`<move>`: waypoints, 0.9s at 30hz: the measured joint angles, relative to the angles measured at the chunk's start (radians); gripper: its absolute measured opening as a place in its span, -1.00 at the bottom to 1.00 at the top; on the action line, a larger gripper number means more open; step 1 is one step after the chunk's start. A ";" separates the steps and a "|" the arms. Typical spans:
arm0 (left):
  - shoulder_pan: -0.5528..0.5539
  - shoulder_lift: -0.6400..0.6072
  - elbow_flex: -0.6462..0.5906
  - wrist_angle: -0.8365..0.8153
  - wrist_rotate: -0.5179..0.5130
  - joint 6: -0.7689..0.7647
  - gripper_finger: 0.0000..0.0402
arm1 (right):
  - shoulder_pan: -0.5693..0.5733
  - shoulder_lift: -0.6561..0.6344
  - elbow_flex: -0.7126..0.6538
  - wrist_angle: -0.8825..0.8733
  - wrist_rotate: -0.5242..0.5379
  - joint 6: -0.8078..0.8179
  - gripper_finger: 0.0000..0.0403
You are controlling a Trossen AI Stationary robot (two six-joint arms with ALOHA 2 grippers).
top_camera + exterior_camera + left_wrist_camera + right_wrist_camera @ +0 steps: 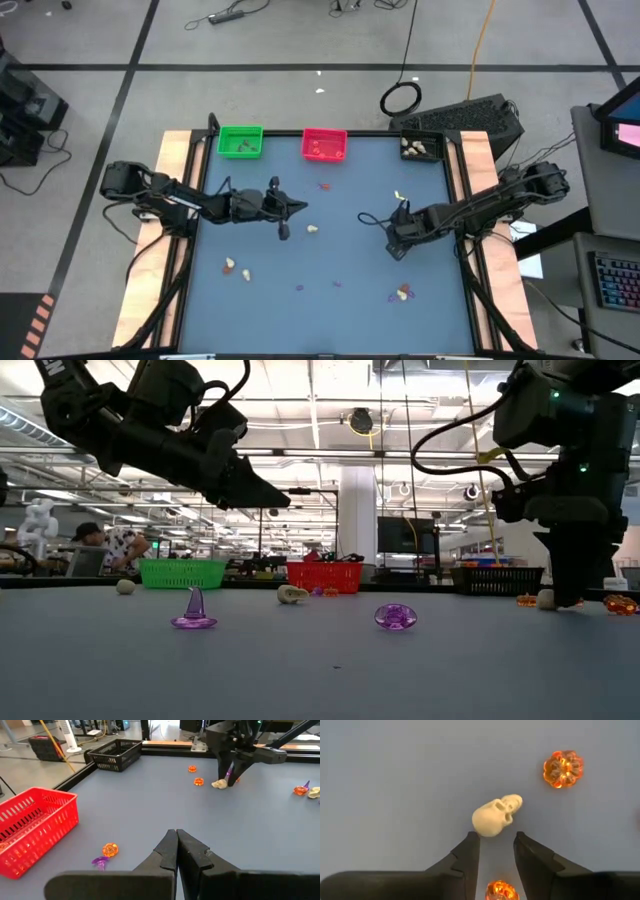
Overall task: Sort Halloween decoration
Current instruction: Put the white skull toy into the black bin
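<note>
Tiny trinkets lie scattered on the blue-grey table (330,250). My right gripper (495,840) points down, open, just beside a cream-white skull (495,815) that lies on the table; the skull also shows in the left wrist view (219,783). An orange pumpkin (563,768) lies past the skull and another (501,891) under the gripper. My left gripper (176,837) is shut and empty, held above the table left of centre (298,208). Near it lie an orange pumpkin (110,850) and a purple trinket (100,862). My right gripper comes from above, pointing down, with one fingertip (472,837) at the skull's rounded back (481,829). I cannot tell whether it touches. The skull lies on the table outside the gap between the fingers.
A green tray (240,141), a red tray (324,145) and a black tray (422,147) stand along the far edge. A purple witch hat (194,610) and another, tipped over (396,617), sit near the front. Cream pieces (238,268) lie front left.
</note>
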 joint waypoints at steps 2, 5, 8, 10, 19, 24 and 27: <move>0.000 0.000 0.000 0.000 0.000 0.000 -0.96 | -0.012 0.000 0.000 0.005 0.001 -0.011 -0.49; 0.000 0.000 0.000 0.000 0.000 0.000 -0.96 | -0.023 0.000 0.000 0.013 0.001 -0.032 -0.56; 0.000 0.000 0.000 0.000 0.000 0.000 -0.96 | -0.023 0.000 0.000 0.016 -0.006 -0.047 -0.60; 0.000 0.000 0.000 0.000 0.000 0.000 -0.96 | -0.023 0.000 0.000 0.013 -0.011 -0.017 -0.59; 0.000 0.000 0.000 0.000 0.000 -0.001 -0.96 | -0.028 -0.001 0.001 0.004 -0.060 0.218 -0.25; 0.000 0.000 0.001 -0.016 0.000 0.000 -0.96 | -0.028 -0.001 0.001 0.001 -0.006 0.297 -0.14; 0.000 0.000 0.001 -0.023 0.000 0.000 -0.96 | -0.029 -0.001 0.001 0.005 0.042 0.339 -0.13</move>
